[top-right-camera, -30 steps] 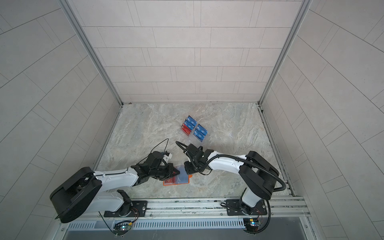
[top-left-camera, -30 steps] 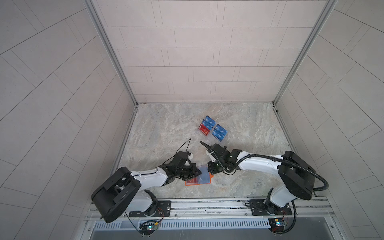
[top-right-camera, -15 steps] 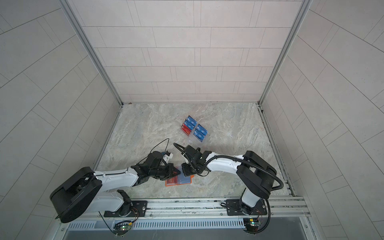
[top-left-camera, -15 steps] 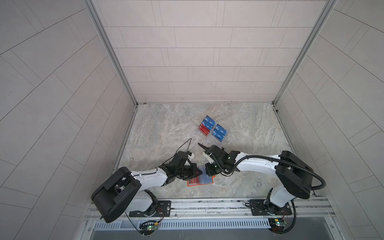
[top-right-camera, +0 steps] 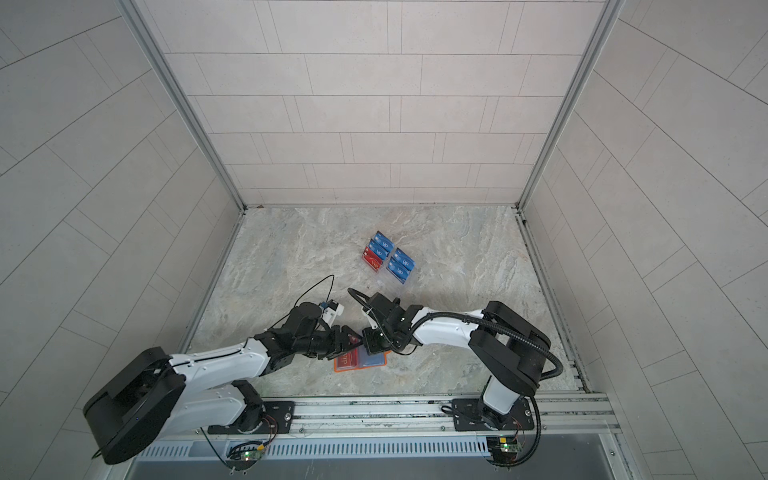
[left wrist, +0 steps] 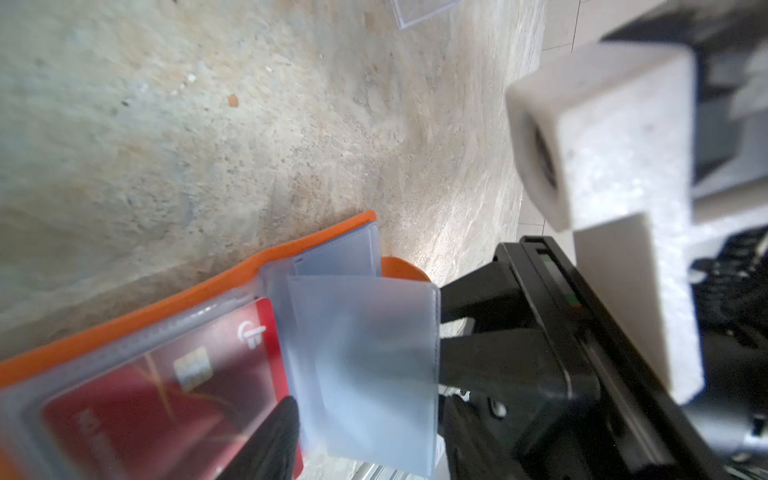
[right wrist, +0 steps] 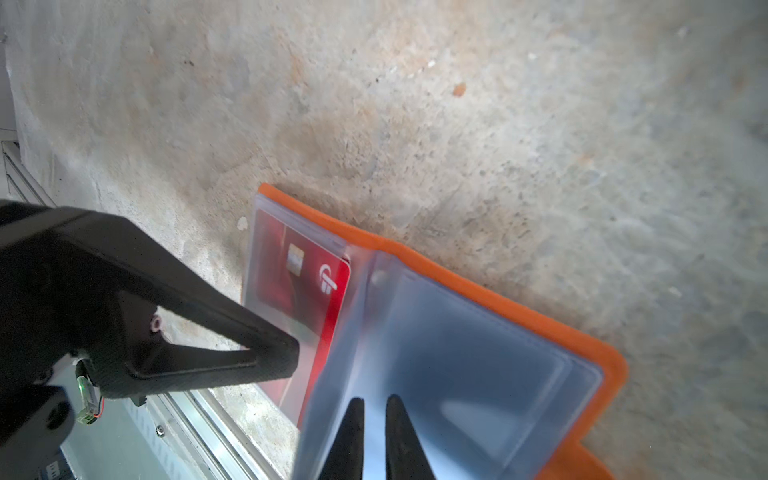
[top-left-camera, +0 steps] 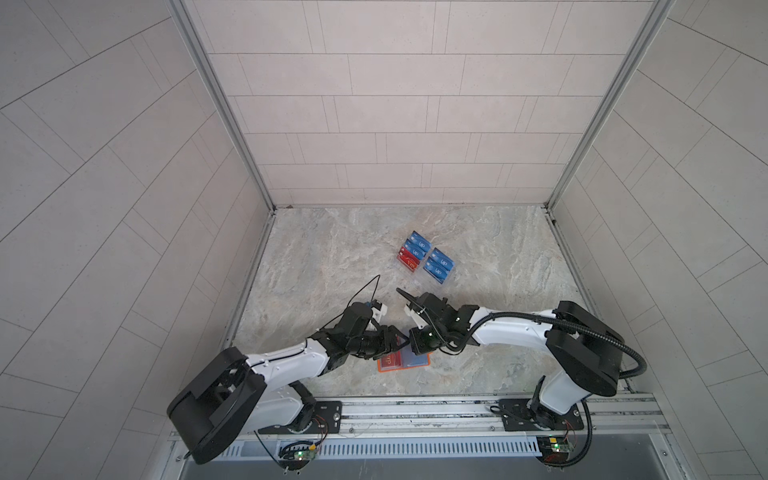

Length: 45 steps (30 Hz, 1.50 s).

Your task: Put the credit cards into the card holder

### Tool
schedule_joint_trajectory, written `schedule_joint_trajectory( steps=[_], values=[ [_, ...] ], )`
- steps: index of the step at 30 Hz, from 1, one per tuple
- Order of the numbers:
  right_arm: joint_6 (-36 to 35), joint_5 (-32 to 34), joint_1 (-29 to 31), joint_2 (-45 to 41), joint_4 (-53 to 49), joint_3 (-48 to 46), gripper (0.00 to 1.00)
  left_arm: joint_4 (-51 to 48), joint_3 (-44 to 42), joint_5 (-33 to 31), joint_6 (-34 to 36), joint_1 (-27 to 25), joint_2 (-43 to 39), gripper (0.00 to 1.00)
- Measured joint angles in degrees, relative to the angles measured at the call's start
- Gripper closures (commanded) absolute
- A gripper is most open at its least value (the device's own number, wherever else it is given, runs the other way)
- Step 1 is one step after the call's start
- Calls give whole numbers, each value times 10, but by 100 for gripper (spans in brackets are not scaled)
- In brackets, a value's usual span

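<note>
Left gripper (top-left-camera: 394,340): mine. Both black fingers show, one over the sleeved red card's edge, the other on the far side of the lifted sleeve. The jaws are spread.
Red card (right wrist: 309,286): lies flat inside a clear pocket on the holder's left page as both top views show it. Chip and white logo face up.
Holder (top-left-camera: 384,368): orange, lying open on the table near the front rail, beneath both my grippers.
Sleeve (left wrist: 365,365): clear leaf, lifted off the holder's right page.
Right gripper (right wrist: 376,432): mine. Jaws nearly pressed together, pinching the sleeve's free edge.
Other cards (top-left-camera: 428,262): blue ones and a red one in two stepped rows, farther back and to the right, well apart from the holder.
Table (top-left-camera: 324,266): grey, marbled.
</note>
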Motion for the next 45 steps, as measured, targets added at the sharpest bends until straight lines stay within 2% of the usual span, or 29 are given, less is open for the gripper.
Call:
schedule_joint_trajectory(
  steps=[5, 11, 14, 16, 19, 32, 45],
  values=[
    [0, -5, 0, 0, 9, 0, 85, -85, 0, -22, 8, 16, -84, 41],
    [2, -22, 10, 8, 23, 4, 85, -199, 0, -64, 25, 64, -196, 47],
    [4, -30, 19, 27, 30, 14, 85, -239, 0, -75, 32, 76, -221, 52],
    [5, -33, 23, 39, 35, 20, 85, -255, 0, -77, 36, 78, -226, 59],
    [6, -35, 24, 52, 40, 27, 85, -272, 0, -75, 44, 78, -222, 64],
    [39, -23, 24, 69, 59, 35, 85, -225, 0, -63, 55, 28, -88, 65],
    [58, 19, -5, -24, 43, 19, 83, -226, 37, -81, 103, 28, -22, 65]
  ],
)
